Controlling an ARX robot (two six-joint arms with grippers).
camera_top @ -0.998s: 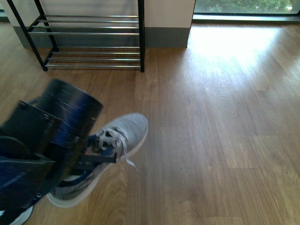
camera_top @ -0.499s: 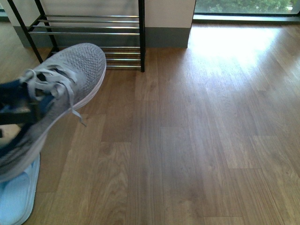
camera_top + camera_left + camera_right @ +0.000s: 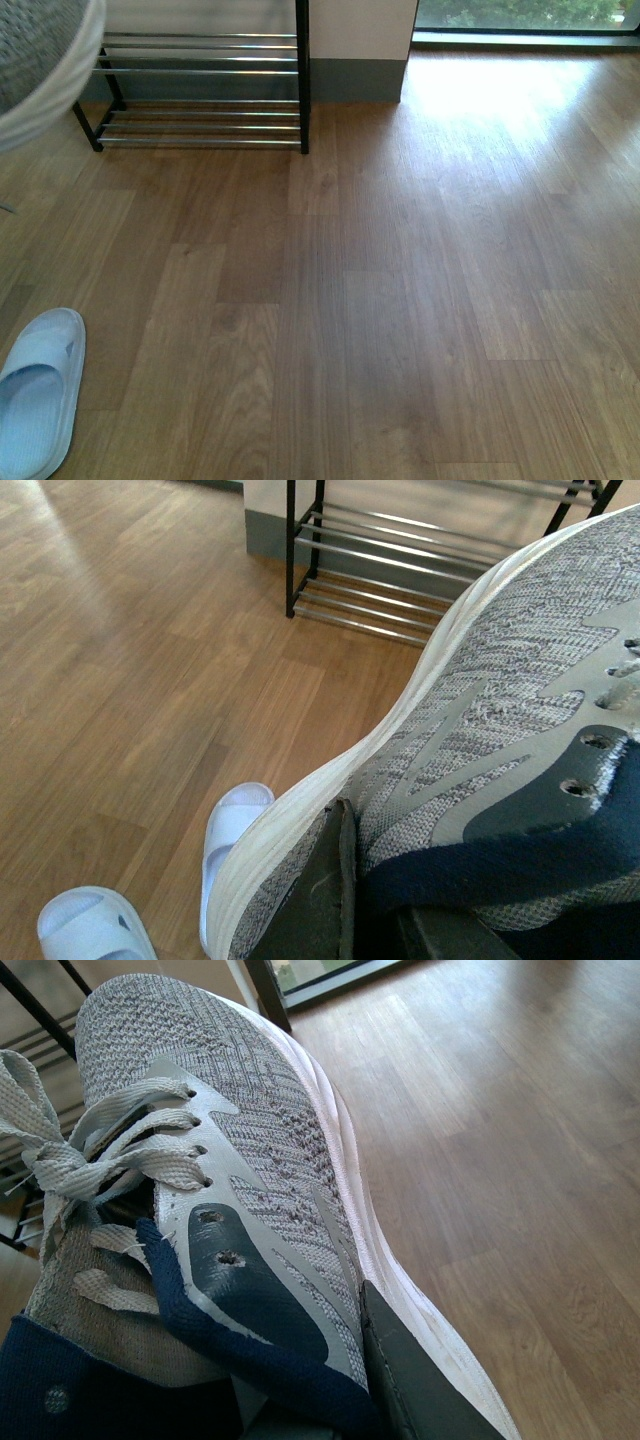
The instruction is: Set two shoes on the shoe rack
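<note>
Front view, sneaker: the toe of the grey sneaker [image 3: 40, 60] is hanging in the air at the upper left, in front of the shoe rack [image 3: 200, 70] and not yet over a tier.
Front view, floor: one of the pale blue slides [image 3: 38, 395] is lying on the wooden floor [image 3: 400, 300], well apart from the rack. Neither arm is showing.
Left wrist view, grip: the left end effector [image 3: 390, 915] is clamping the grey sneaker at its navy collar, with one finger outside against the white sole. Both pale blue slides are lying on the floor beneath.
Right wrist view, grip: the right end effector [image 3: 320, 1400] is pinching a second sneaker [image 3: 250, 1140] the same way. Its laces are dangling and its toe is pointing towards the rack rods.
Doing it well: carry each sole level and across several rods. Keep the loose laces from snagging, and open the end effector only once the shoe is resting on the rods.
</note>
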